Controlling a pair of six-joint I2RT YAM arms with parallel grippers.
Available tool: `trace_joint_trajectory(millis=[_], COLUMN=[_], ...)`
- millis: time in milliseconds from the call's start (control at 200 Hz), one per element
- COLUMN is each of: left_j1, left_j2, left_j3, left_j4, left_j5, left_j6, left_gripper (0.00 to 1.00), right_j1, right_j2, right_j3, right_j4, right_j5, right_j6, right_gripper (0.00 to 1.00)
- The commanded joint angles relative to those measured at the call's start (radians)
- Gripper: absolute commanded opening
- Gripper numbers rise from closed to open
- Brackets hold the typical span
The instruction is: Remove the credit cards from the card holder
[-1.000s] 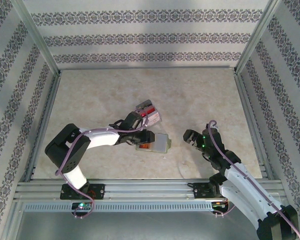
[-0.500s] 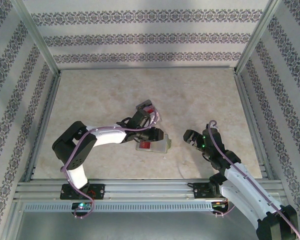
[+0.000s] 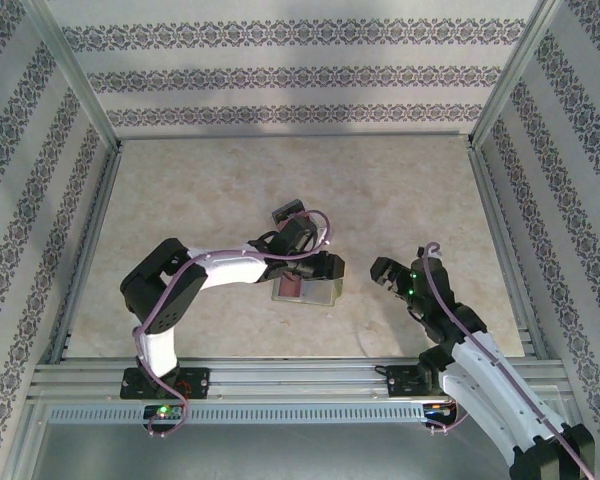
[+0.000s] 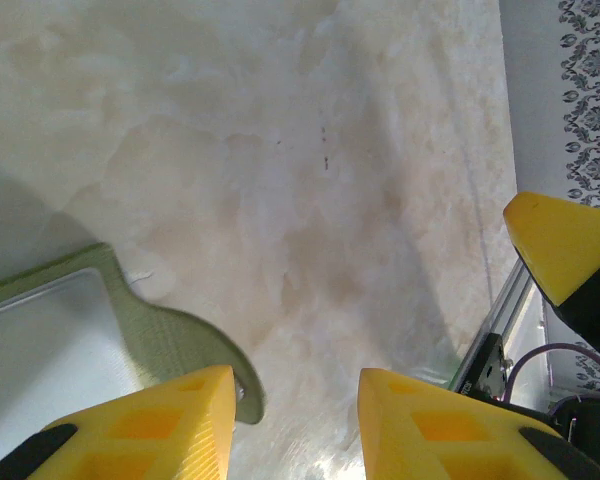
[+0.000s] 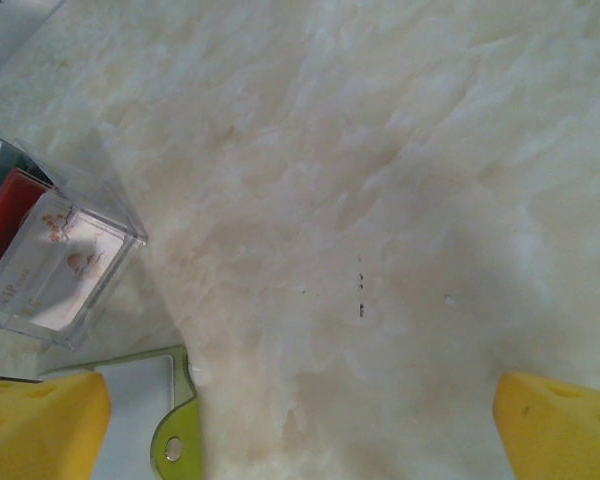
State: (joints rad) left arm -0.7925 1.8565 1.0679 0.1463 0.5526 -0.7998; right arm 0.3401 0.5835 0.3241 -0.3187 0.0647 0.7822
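The card holder lies open on the table, olive-green rim around a pale sleeve, with a red card showing at its left end. My left gripper hangs over its far right edge, jaws partly open. In the left wrist view the left gripper has bare table in its gap, and the card holder's green tab lies by the left finger. My right gripper stands wide open to the right, apart from it. The right gripper looks at the card holder's corner.
A clear plastic box of red, white and grey cards stands just beyond the holder. Metal frame rails run along the near edge, and patterned walls close in the sides. A right-arm fingertip shows in the left wrist view.
My left arm has swung right and slightly up, bringing its gripper over the holder's right edge; its wrist now covers the card stack in the top view. The right arm has barely moved.
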Motion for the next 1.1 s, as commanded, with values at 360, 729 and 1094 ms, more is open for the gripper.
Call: trace_joint_trajectory(millis=[360,729,1094], left_j1=[0.082,0.171,0.171], left_j2=[-0.294,-0.354,-0.248], left_j3=[-0.167,-0.269,-0.229], left_j4=[-0.267,-0.361,-0.285], left_j5=[-0.214,-0.2,-0.134], left_j6=[0.067,0.078,0.074], left_gripper=[0.53,0.58,0.51], right_j1=[-0.052,-0.062,-0.063], right_j2=[0.01,0.041,0.032], right_j3=[0.014,0.014,0.04], right_j4=[-0.052,-0.051,-0.06], right_j5=[-0.01,-0.013,-0.019], right_j6=[-0.049,-0.067,-0.069], right_gripper=[0.98,0.98,0.98])
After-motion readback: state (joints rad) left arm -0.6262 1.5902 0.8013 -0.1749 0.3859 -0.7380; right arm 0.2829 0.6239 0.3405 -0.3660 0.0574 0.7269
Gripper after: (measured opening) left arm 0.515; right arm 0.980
